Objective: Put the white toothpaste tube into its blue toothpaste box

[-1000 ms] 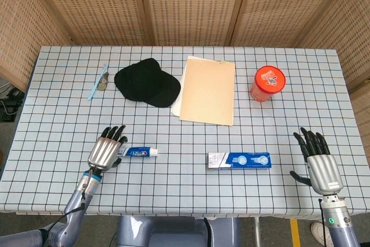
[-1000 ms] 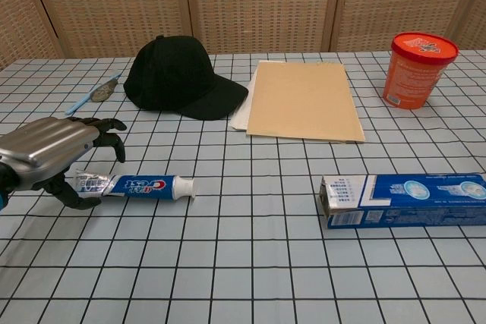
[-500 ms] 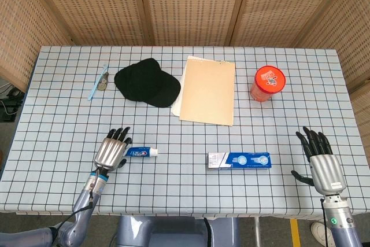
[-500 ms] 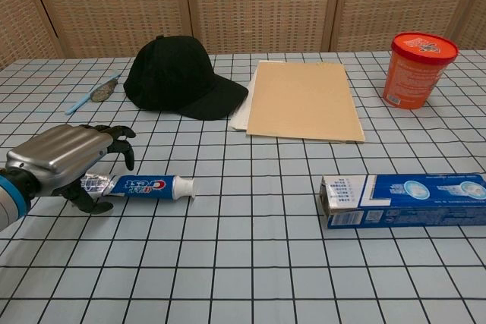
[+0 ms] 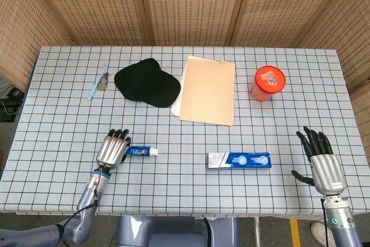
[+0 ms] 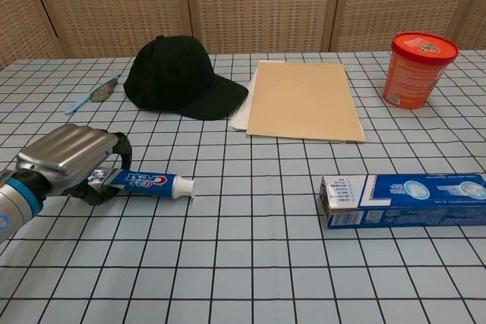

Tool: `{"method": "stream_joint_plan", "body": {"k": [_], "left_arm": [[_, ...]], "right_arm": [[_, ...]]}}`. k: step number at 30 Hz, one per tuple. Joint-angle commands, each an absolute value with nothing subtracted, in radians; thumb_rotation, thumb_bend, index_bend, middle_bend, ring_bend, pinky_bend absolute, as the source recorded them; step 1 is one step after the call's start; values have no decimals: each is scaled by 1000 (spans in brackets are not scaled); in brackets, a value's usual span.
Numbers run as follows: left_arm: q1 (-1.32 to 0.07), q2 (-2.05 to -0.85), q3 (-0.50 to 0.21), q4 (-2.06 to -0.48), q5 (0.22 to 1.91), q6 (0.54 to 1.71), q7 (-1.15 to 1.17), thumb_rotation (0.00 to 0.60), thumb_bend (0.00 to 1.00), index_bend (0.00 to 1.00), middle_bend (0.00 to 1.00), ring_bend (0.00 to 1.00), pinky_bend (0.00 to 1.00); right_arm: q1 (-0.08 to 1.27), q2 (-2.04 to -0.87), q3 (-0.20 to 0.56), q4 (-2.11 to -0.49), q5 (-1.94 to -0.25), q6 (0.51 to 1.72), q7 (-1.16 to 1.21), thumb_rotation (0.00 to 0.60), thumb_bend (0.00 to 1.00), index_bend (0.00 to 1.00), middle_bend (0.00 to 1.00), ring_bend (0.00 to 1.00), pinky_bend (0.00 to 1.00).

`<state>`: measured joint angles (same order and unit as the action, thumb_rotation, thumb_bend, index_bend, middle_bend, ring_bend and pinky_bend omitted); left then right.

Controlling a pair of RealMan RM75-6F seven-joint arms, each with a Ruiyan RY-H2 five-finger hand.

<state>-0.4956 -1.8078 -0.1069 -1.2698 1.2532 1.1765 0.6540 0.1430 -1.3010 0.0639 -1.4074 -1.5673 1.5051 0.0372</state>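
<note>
The white toothpaste tube (image 5: 141, 152) (image 6: 154, 182) lies at the front left of the checked table, its cap pointing right. My left hand (image 5: 111, 150) (image 6: 72, 158) has its fingers curled over the tube's flat tail end and grips it, with the thumb underneath. To the right, flat on the table, lies the blue toothpaste box (image 5: 240, 160) (image 6: 402, 199), its open end facing left toward the tube. My right hand (image 5: 321, 163) hovers by the front right edge with its fingers spread and nothing in it. The chest view does not show it.
A black cap (image 5: 147, 82) (image 6: 178, 77) and a tan folder (image 5: 207, 91) (image 6: 304, 100) lie at mid-table behind the tube and box. An orange tub (image 5: 267, 83) (image 6: 418, 69) stands back right. A blue toothbrush (image 5: 97, 83) lies back left.
My left hand has moved right onto the tube's tail and its fingers have closed around it. The tail end looks slightly raised. The right hand has barely moved.
</note>
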Motion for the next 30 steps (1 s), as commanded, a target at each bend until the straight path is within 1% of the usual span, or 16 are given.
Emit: {"method": "stream_joint_plan", "body": {"k": [1, 4, 7, 15, 21, 27, 30], "left_arm": [[-494, -1841, -95, -1205, 1311, 1223, 600, 600, 552, 814, 497, 454, 401], [-493, -1844, -90, -1171, 1351, 1248, 539, 600, 577, 864, 540, 491, 450], [-494, -1825, -85, -1155, 1391, 1272, 479, 600, 577, 867, 542, 493, 452], [-498, -1678, -88, -1216, 1483, 1334, 372, 600, 577, 867, 543, 493, 452], [-495, -1548, -98, -1309, 1528, 1368, 272, 600, 576, 867, 542, 493, 452], [-484, -1470, -105, -1373, 1554, 1403, 245, 600, 574, 867, 543, 493, 452], [-473, -1433, -109, -1398, 1565, 1425, 237, 600, 573, 866, 543, 493, 452]], "right_arm": [[142, -1300, 64, -1408, -1567, 1505, 40, 600, 152, 19, 0, 0, 0], [142, -1298, 63, -1410, -1569, 1506, 42, 600, 152, 20, 0, 0, 0], [142, -1297, 62, -1414, -1572, 1507, 45, 600, 152, 20, 0, 0, 0], [155, -1304, 52, -1431, -1581, 1481, 24, 600, 153, 51, 0, 0, 0], [193, -1309, 52, -1480, -1546, 1385, -57, 600, 154, 112, 0, 0, 0], [224, -1332, 62, -1536, -1519, 1330, -144, 600, 165, 180, 0, 0, 0], [247, -1361, 63, -1574, -1496, 1285, -212, 600, 165, 191, 0, 0, 0]]}}
